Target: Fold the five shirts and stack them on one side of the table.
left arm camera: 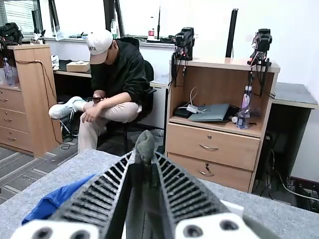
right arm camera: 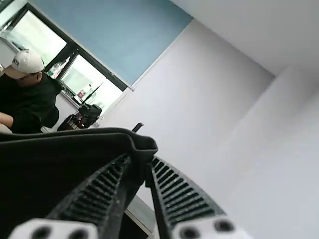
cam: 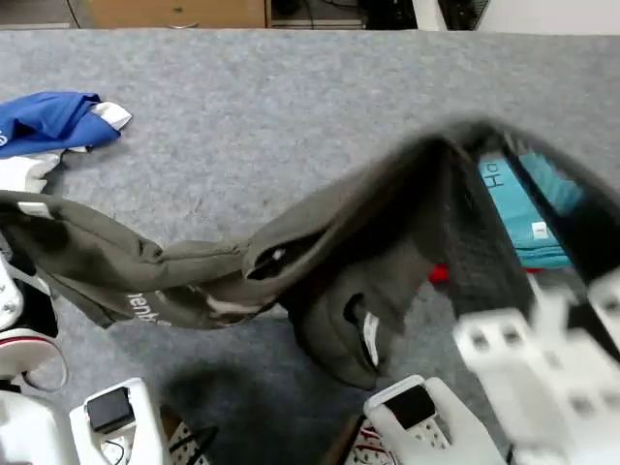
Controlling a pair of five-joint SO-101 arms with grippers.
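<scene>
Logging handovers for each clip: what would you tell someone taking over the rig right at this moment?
Left gripper: shut on one end of the dark shirt.
Right gripper: shut on the shirt's other end.
The dark shirt hangs stretched between them over the table, unfolded.
Blue shirt lies crumpled at the far left. Teal shirt lies on the right, partly behind an arm.
Done: small stack on the right, the folded teal shirt on a red item.
To do: lay down and fold the dark shirt, fold the blue one, then stack them on one side.
</scene>
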